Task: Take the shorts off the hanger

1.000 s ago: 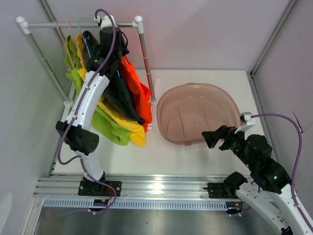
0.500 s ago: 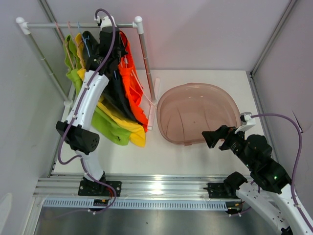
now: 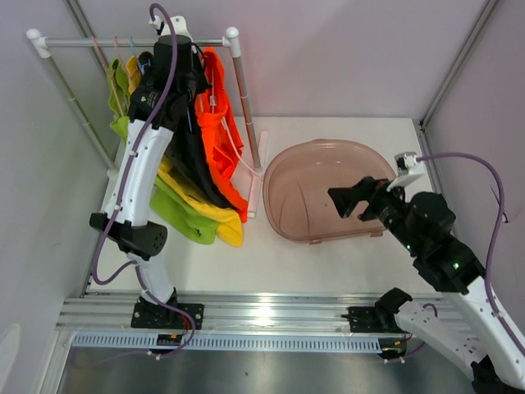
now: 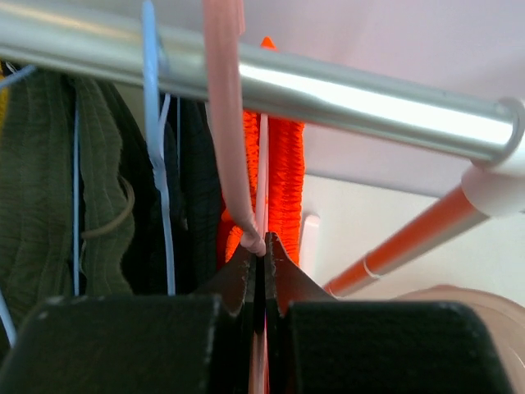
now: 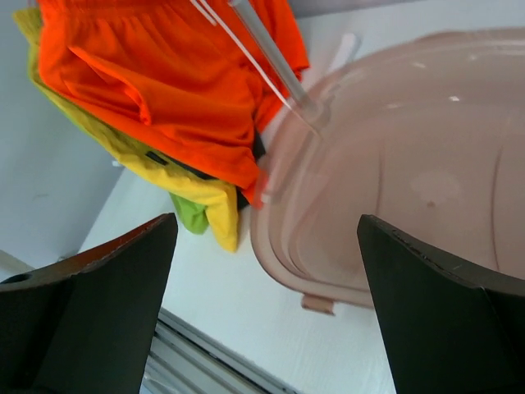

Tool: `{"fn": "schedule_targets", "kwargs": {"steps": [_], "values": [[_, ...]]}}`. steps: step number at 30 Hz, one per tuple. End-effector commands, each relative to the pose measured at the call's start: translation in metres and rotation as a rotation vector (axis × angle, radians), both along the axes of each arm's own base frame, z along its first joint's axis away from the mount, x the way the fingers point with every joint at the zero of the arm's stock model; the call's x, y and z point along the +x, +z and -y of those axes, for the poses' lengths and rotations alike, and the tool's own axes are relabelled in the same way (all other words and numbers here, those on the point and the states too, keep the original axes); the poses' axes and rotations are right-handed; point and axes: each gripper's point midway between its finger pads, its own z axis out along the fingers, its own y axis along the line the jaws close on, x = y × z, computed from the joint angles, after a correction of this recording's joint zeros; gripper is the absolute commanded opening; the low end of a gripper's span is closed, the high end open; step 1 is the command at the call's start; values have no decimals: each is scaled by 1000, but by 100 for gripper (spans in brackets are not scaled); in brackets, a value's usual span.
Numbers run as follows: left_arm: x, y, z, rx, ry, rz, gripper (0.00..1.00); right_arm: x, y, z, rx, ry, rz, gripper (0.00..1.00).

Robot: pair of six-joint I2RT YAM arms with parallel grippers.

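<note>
Five shorts hang on hangers from the rack rail (image 3: 98, 41): lime green (image 3: 176, 215), yellow (image 3: 212, 215), dark olive-grey (image 4: 49, 189), black (image 3: 197, 164) and orange (image 3: 220, 123). My left gripper (image 3: 180, 75) is just under the rail. In the left wrist view it (image 4: 264, 246) is shut on the stem of a pink hanger (image 4: 225, 123) whose hook lies over the rail (image 4: 344, 103). The orange shorts (image 4: 283, 172) hang from that hanger, right behind the jaws. My right gripper (image 3: 349, 197) is open and empty above the tub. Its view (image 5: 264, 220) shows the orange shorts (image 5: 164, 90) at upper left.
A pink translucent tub (image 3: 305, 238) stands right of the rack, with its wall in the right wrist view (image 5: 426, 164). The rack's right post (image 3: 246, 107) stands between the shorts and the tub. A blue hanger (image 4: 156, 164) hangs left of the pink one. Grey walls close both sides.
My left gripper has risen a little and shut on the pink hanger, and the orange shorts have swung. My right gripper has moved left and forward over the tub.
</note>
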Motion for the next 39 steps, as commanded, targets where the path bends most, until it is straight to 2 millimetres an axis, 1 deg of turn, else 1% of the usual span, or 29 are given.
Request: {"fn": "schedule_targets", "kwargs": {"steps": [1, 2, 3, 4, 6, 7, 8, 9, 10, 11, 12, 13, 15, 16, 17, 19, 20, 22, 23, 25, 26, 27, 30, 32, 33, 34, 36, 37, 39], "values": [[-27, 33, 10, -80, -68, 57, 0, 18, 53, -26, 55, 44, 118, 99], [-28, 31, 12, -89, -74, 46, 0, 24, 57, -33, 40, 52, 127, 99], [-29, 25, 14, -89, -78, 28, 0, 39, 47, -49, -3, 66, 93, 99], [-31, 22, 16, -92, -87, 16, 0, 37, 65, -63, 1, 103, 116, 99], [-36, 14, 19, -101, -98, -16, 0, 44, 68, -86, -56, 143, 115, 99], [-42, 19, 19, -106, -105, -9, 0, 43, 50, -119, -120, 206, 69, 99], [-45, 19, 23, -107, -117, -9, 0, 46, 69, -127, -124, 184, 103, 99], [-47, 14, 25, -104, -123, -21, 0, 45, 67, -141, -159, 201, 114, 99], [-49, 15, 26, -106, -128, -21, 0, 41, 54, -168, -194, 243, 97, 99], [-53, 17, 26, -115, -130, -20, 0, 41, 62, -178, -186, 250, 107, 99], [-53, 10, 27, -111, -135, -35, 0, 40, 61, -188, -174, 260, 98, 99], [-54, 10, 28, -115, -136, -37, 0, 37, 49, -207, -189, 287, 78, 99], [-57, 7, 27, -112, -134, -48, 0, 31, 48, -225, -169, 314, 76, 99], [-58, 7, 26, -112, -128, -46, 0, 26, 41, -240, -167, 332, 67, 99], [-60, 8, 25, -112, -128, -44, 0, 22, 35, -247, -175, 345, 57, 99], [-60, 9, 23, -114, -121, -33, 0, 19, 32, -259, -168, 346, 53, 99], [-63, 11, 22, -117, -119, -27, 0, 16, 24, -270, -179, 357, 43, 99], [-63, 10, 22, -126, -118, -25, 0, 16, 22, -279, -170, 352, 48, 99], [-64, 12, 22, -132, -117, -20, 0, 18, 15, -285, -179, 344, 43, 100], [-65, 12, 23, -145, -118, -20, 0, 21, 18, -294, -159, 329, 59, 99], [-66, 14, 23, -149, -117, -17, 0, 24, 12, -301, -167, 327, 57, 99], [-67, 15, 24, -157, -120, -15, 0, 23, 15, -305, -162, 322, 64, 99], [-68, 19, 23, -175, -116, -6, 0, 35, 9, -310, -166, 240, 82, 99], [-69, 19, 23, -183, -114, -6, 0, 46, 7, -308, -157, 176, 93, 92], [-69, 20, 24, -190, -114, -5, 0, 49, -1, -311, -168, 162, 90, 87], [-70, 20, 25, -199, -119, -5, 0, 54, -5, -309, -175, 124, 91, 74], [-72, 21, 25, -209, -117, -4, 0, 58, -12, -312, -181, 104, 91, 62], [-73, 22, 24, -211, -118, -3, 0, 58, -13, -311, -185, 86, 95, 39], [-74, 24, 24, -214, -119, 6, 0, 56, -20, -313, -196, 95, 100, 5]]}}
